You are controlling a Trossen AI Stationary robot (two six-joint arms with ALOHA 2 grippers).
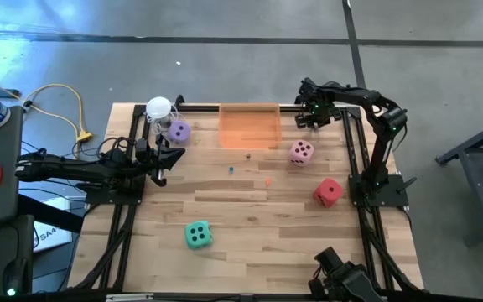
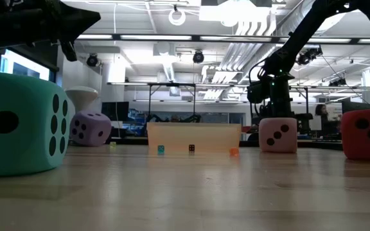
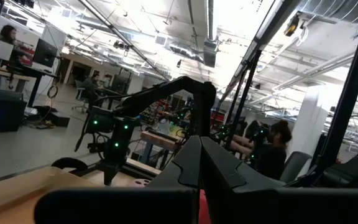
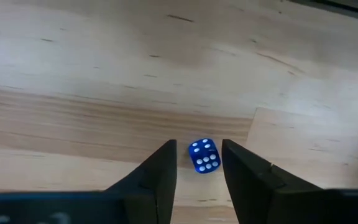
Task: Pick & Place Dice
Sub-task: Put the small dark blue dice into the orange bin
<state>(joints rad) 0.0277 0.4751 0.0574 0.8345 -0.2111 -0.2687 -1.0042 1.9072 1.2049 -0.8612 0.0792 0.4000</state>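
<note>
Four soft dice, high view:
- green die (image 1: 197, 235) lower centre-left
- purple die (image 1: 179, 132) upper left, just beside the cup (image 1: 158, 109)
- pink die (image 1: 301, 152) right of centre
- red die (image 1: 328, 191) below and right of pink

All four sit on the table (image 1: 250, 214), well apart from each other, none held. In the low view green (image 2: 18, 122) fills the left edge, purple (image 2: 90, 128) is behind it, pink (image 2: 277, 134) is right of centre and red (image 2: 367, 133) is at the right edge.

Orange tray (image 1: 248, 126) is at top centre, between purple and pink. Three tiny dice lie on the wood below it: blue (image 1: 231, 169), dark (image 1: 247, 155), orange (image 1: 267, 179).

Right gripper (image 1: 309, 117) is at upper right, just right of the tray and above pink. In its wrist view the fingers (image 4: 160, 171) are parted and pointing down at the wood, with a small blue die (image 4: 204, 155) in the gap and not clamped. It has nothing in its grip.

Left gripper (image 1: 170, 156) is at left, just below purple and the cup. In its wrist view the fingers (image 3: 185, 165) are pressed together with nothing between them.
</note>
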